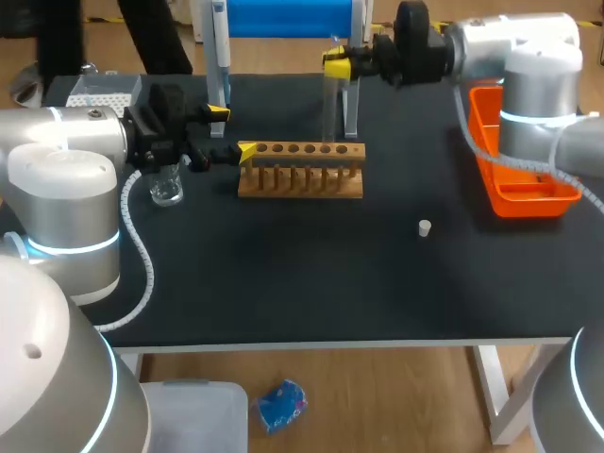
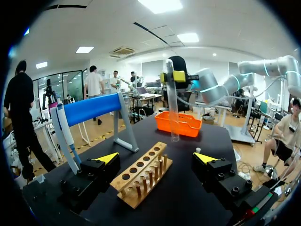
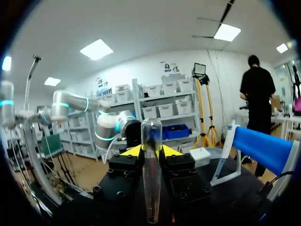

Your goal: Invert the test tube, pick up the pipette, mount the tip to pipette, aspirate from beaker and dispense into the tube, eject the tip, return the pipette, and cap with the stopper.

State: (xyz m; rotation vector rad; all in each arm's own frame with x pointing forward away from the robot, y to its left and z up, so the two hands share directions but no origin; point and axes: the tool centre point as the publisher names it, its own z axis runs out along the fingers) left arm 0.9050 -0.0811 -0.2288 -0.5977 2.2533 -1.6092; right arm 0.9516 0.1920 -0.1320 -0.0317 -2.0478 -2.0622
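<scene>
Our right hand (image 1: 337, 64) is clamped on the clear, thin-walled test tube (image 1: 328, 109). Its two yellow-tipped fingers pinch the tube from both sides near the upper end, so most of its length hangs upright below the hand, over the light wooden tube rack (image 1: 300, 170) with its row of holes. We judge the tube to be very light, stiff, smooth and brittle. A hard squeeze could crack it, and a slack one could let the slick wall slide or twist when it is turned over. A firm but modest pinch across the round body near one end seems right to us, as it leaves the other end free to enter a rack hole. Our left hand (image 1: 233, 131) has its fingers apart, with the rack below and beyond them and nothing gripped. The small white stopper (image 1: 425, 227) lies on the black desk (image 1: 283, 274), well apart from both hands. It looks tiny and liable to roll, so we think it is best taken by its sides.
</scene>
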